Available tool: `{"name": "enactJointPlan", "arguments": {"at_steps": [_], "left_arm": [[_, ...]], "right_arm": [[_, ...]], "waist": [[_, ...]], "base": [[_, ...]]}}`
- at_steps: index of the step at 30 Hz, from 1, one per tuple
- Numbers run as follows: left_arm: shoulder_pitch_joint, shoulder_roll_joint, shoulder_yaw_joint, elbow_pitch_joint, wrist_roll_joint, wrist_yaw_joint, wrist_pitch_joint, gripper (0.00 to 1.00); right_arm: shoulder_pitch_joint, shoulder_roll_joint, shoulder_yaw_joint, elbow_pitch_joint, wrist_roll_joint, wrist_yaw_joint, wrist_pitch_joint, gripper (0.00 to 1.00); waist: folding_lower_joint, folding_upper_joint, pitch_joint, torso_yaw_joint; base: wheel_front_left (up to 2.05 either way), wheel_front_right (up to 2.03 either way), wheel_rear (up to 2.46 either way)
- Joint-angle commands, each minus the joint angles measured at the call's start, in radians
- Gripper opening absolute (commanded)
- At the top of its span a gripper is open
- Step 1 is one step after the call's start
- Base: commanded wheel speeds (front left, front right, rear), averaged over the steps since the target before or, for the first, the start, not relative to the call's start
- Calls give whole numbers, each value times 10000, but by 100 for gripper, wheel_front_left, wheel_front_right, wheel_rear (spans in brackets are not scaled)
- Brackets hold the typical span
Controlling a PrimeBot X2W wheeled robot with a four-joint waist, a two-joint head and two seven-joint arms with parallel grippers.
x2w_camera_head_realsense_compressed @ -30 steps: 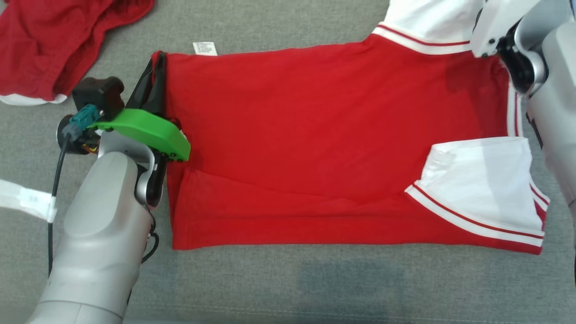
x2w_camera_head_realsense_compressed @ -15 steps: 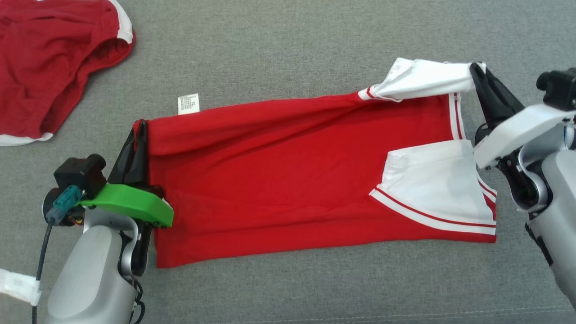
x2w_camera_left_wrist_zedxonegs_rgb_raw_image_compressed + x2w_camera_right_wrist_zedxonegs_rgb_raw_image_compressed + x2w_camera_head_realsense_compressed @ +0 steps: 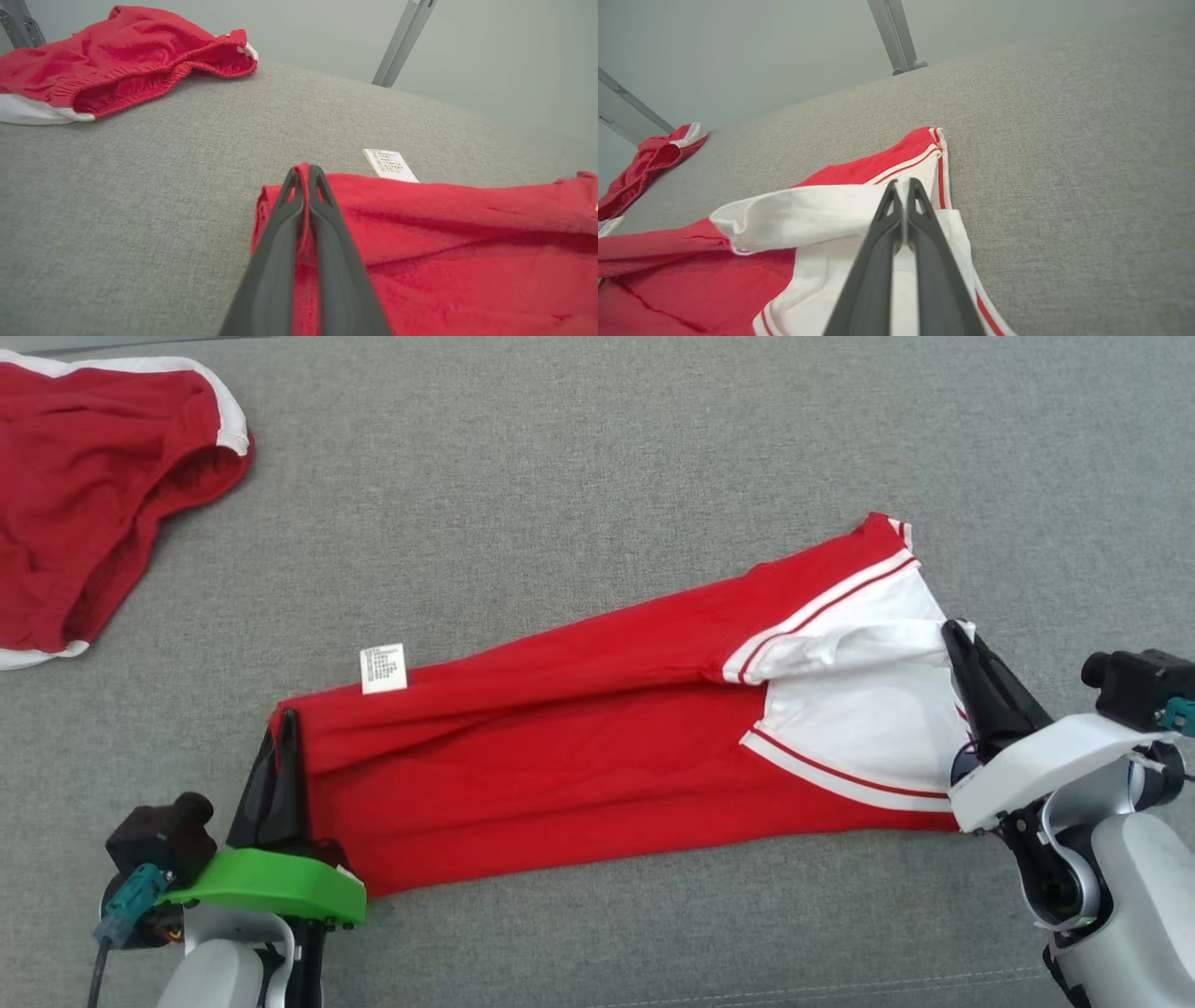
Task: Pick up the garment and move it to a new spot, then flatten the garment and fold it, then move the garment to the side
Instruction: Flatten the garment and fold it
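Observation:
The garment [image 3: 579, 765] is a red shirt with white, red-striped sleeves, lying as a long folded band across the grey surface. My left gripper [image 3: 285, 721] is shut on its red hem corner at the lower left; the left wrist view shows red cloth [image 3: 420, 242] pinched between the closed fingers [image 3: 306, 179]. My right gripper [image 3: 954, 633] is shut on the white sleeve edge at the right end. In the right wrist view the white cloth [image 3: 808, 214] folds over beside the closed fingertips [image 3: 903, 186]. A white care label [image 3: 384, 668] sticks out from the far edge.
A second red garment with white trim [image 3: 84, 495] lies bunched at the far left, also in the left wrist view [image 3: 117, 60]. Grey metal posts [image 3: 402, 42] stand beyond the grey cushion's [image 3: 607, 457] far edge.
Both grippers have drawn the far edge of the garment toward me, folding it over into a narrower band. The head camera has also shifted, showing more of the surface beyond.

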Motion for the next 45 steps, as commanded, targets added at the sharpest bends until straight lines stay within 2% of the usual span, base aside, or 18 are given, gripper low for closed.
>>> {"name": "enactJointPlan", "arguments": {"at_steps": [1, 8, 9, 10, 11, 12, 14, 15, 16, 25, 30, 38, 45], "left_arm": [[282, -39, 9, -67, -72, 103, -22, 0], [647, -277, -62, 93, -129, 71, -59, 0], [661, -310, -37, 131, -126, 53, -67, 18], [694, -343, -15, 159, -129, 28, -76, 46], [737, -394, 36, 163, -154, 23, -84, 77], [791, -438, 87, 142, -159, 19, -92, 99], [949, -510, 194, 126, -192, -26, -82, 100], [1040, -546, 242, 128, -197, -51, -85, 100], [1145, -603, 287, 99, -203, -77, -88, 100], [2236, -1074, 918, -378, 110, -93, -88, 100], [2169, -1214, 1073, -502, 394, -136, -88, 100], [1812, -1369, 1194, -416, 1020, -213, -89, 100], [1917, -1502, 1306, -360, 1252, -246, -90, 100]], "right_arm": [[280, 134, -130, -91, -128, -14, 72, 0], [764, 590, -440, 48, -413, -14, 67, 0], [803, 630, -457, 94, -452, -14, 33, 0], [841, 668, -465, 133, -496, -14, -7, 2], [890, 702, -470, 174, -534, -14, -33, 15], [958, 765, -510, 219, -553, -14, -93, 40], [1104, 844, -587, 297, -604, -14, -203, 82], [1188, 859, -629, 334, -666, -14, -245, 98], [1265, 889, -667, 373, -714, -14, -305, 100], [2027, 1134, -1314, 579, -1442, -13, -576, 100], [2134, 1216, -1511, 539, -1605, -13, -533, 100], [1876, 1202, -1447, 649, -1926, -13, -465, 100], [1182, 1029, -1302, 1613, -2226, -13, -546, 100]], "waist": [[0, 55, -40, 33], [0, 55, -220, 92], [0, 55, -263, 96], [0, 55, -309, 98], [0, 55, -356, 99], [0, 55, -412, 101], [0, 55, -528, 105], [0, 55, -591, 104], [0, 55, -655, 99], [0, 55, -1226, 62], [0, 55, -1415, 59], [0, 55, -1819, 193], [0, 55, -2084, 492]], "base": [[0, 0, 0], [0, 0, 0], [0, 0, 0], [0, 0, 0], [0, 0, 0], [0, 0, 0], [0, 0, 0], [0, 0, 0], [0, 0, 0], [0, 0, 0], [0, 0, 0], [0, 0, 0], [0, 0, 0]]}}
